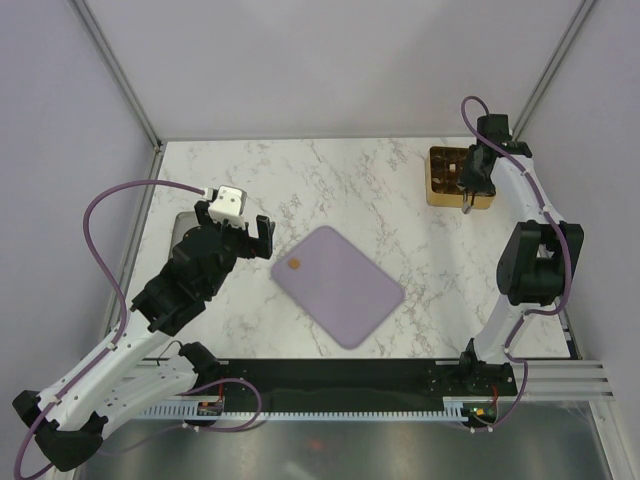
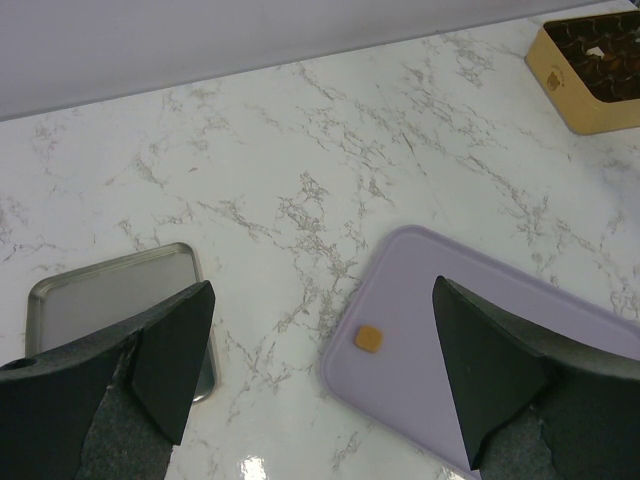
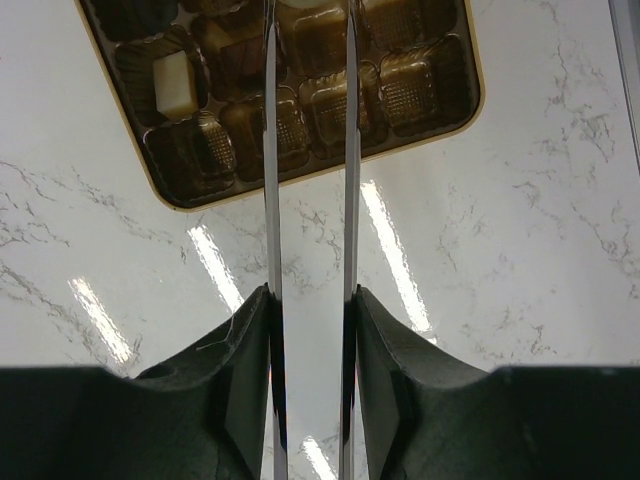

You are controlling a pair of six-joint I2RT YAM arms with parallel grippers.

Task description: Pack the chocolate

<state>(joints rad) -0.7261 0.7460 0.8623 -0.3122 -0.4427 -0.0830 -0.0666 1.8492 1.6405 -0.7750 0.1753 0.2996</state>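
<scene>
Furthest to the left of my left gripper [image 2: 322,292] sits an empty-looking metal tray [image 2: 100,295], partly behind its left finger, and I read it as spare. That gripper hangs above the marble table [image 2: 300,150] with its fingers spread wide, holding nothing, and I judge it is just parked open, with the one caramel piece [image 2: 368,339] lying just ahead, between the two fingers, near the close corner of the lilac mat [image 2: 430,260]. It seems to be the only chocolate not yet packed. Far off to that gripper's right is the gold tray [image 2: 562,82], and my right gripper [image 3: 308,30] hangs directly over it, the near rim just below its blades. In the wrist view the compartments under it are mostly empty, with a cream-white piece [image 3: 175,80] off to the left of the blades. The thin blades stand close together with a narrow slit between, but their tips run out of view, so I cannot tell whether they pinch anything.
</scene>
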